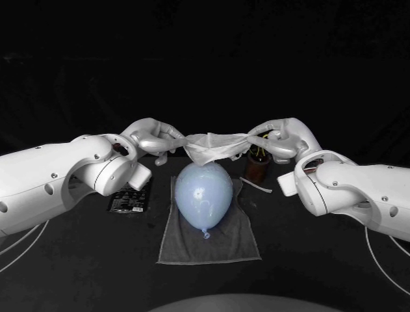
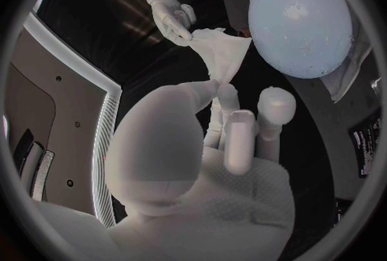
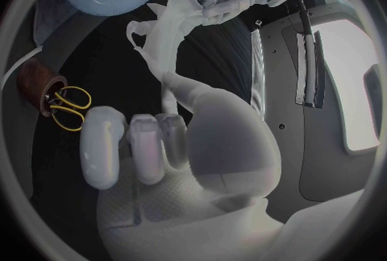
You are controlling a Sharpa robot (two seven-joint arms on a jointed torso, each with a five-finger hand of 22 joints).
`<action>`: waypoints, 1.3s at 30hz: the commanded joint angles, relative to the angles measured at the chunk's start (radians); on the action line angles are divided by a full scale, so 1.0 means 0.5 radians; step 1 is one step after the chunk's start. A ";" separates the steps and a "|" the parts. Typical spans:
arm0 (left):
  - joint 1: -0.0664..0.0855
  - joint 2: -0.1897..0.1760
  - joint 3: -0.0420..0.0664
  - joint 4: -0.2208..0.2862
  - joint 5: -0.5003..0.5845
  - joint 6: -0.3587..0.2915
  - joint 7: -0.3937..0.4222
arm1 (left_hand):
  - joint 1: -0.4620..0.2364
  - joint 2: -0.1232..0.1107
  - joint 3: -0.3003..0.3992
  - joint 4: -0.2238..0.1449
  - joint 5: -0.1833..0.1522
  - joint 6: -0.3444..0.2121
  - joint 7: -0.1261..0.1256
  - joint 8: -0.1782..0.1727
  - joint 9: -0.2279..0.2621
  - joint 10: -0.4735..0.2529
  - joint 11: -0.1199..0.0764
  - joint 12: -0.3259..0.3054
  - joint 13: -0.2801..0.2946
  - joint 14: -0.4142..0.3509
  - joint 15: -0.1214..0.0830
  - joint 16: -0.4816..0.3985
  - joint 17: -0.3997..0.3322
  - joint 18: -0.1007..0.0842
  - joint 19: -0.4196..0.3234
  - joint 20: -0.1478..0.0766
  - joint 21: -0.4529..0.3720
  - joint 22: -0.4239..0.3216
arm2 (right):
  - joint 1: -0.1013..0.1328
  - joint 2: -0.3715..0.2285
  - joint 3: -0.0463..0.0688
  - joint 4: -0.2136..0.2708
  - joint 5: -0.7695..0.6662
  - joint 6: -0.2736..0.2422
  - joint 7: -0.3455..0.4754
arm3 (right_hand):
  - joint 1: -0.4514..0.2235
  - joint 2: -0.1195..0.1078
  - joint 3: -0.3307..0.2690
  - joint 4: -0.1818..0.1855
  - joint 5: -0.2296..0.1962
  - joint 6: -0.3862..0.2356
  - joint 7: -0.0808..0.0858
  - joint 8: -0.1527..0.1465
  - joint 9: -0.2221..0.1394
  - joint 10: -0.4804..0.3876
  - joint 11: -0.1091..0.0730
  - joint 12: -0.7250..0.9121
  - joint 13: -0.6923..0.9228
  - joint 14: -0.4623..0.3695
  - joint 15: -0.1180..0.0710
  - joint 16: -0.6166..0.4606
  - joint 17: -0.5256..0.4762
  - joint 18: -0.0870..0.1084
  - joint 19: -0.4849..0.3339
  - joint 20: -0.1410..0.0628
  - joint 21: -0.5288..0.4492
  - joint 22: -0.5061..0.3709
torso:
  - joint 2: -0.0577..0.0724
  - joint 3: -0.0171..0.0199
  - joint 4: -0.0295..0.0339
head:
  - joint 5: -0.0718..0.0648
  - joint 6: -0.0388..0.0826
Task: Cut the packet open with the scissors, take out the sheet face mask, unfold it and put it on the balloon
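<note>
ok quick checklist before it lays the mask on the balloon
1. Both hands hold the mask: ok, left hand and right hand each pinch an end.
2. Mask fully unfolded: not ok, it looks bunched between the hands.
3. Balloon resting on towel: ok.
4. Mask lined up over balloon: cannot tell, it hangs by the balloon's far end.
5. Scissors put away: ok, in the cup.
6. Packet off the balloon: ok, it lies beside the towel.
</note>
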 commanded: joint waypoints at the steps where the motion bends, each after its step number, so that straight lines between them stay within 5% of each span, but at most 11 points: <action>1: 0.011 -0.005 0.003 0.007 0.038 -0.002 0.017 | 0.000 0.018 0.017 -0.015 0.007 -0.002 -0.001 0.006 0.096 0.032 -0.019 0.009 0.002 0.079 -0.013 0.004 0.111 -0.022 0.008 -0.007 0.011 0.005 | 0.004 -0.005 0.003 -0.011 0.057 -0.022 0.059 | 0.000 0.018 0.011 -0.005 0.006 0.013 -0.006 0.014 0.102 0.170 -0.015 -0.002 0.473 0.247 -0.057 0.008 0.527 -0.006 0.107 -0.011 -0.005 0.436 | -0.010 -0.0008 0.000 | 0.003 0.003; 12: 0.037 0.003 0.004 0.008 0.069 -0.018 0.029 | 0.000 0.018 0.017 -0.015 0.007 -0.002 -0.001 0.006 0.096 0.032 -0.019 0.009 0.002 0.079 -0.013 0.004 0.111 -0.022 0.008 -0.007 0.011 0.005 | 0.006 0.006 0.003 -0.039 0.103 -0.023 0.049 | 0.000 0.018 0.011 -0.005 0.006 0.013 -0.006 0.014 0.102 0.170 -0.015 -0.002 0.473 0.247 -0.057 0.008 0.527 -0.006 0.107 -0.011 -0.005 0.436 | -0.007 -0.0011 -0.002 | 0.002 0.020; 23: 0.136 0.027 0.004 -0.022 0.167 -0.097 0.047 | -0.006 0.018 0.021 -0.019 0.007 -0.001 -0.001 0.007 0.097 0.034 -0.019 0.008 -0.002 0.076 -0.014 0.002 0.101 -0.020 0.003 -0.008 0.007 -0.004 | 0.005 0.015 0.002 -0.032 0.120 -0.038 0.042 | -0.002 0.016 0.017 -0.007 0.006 0.011 -0.006 0.017 0.104 0.168 -0.014 -0.005 0.471 0.247 -0.056 0.008 0.527 -0.005 0.105 -0.011 -0.011 0.434 | -0.006 0.0063 0.001 | 0.007 0.035; 39: 0.241 0.064 0.004 -0.107 0.234 -0.121 0.054 | -0.019 0.017 0.030 -0.033 0.007 0.002 -0.002 0.011 0.099 0.051 -0.021 0.014 0.010 0.078 -0.016 0.002 0.103 -0.021 0.010 -0.010 0.011 0.005 | -0.004 -0.001 -0.001 0.018 0.131 -0.093 -0.023 | -0.004 0.016 0.021 -0.009 0.006 0.010 -0.006 0.019 0.105 0.168 -0.014 -0.005 0.471 0.247 -0.056 0.008 0.527 -0.004 0.104 -0.011 -0.015 0.433 | 0.007 -0.0015 -0.003 | 0.000 0.079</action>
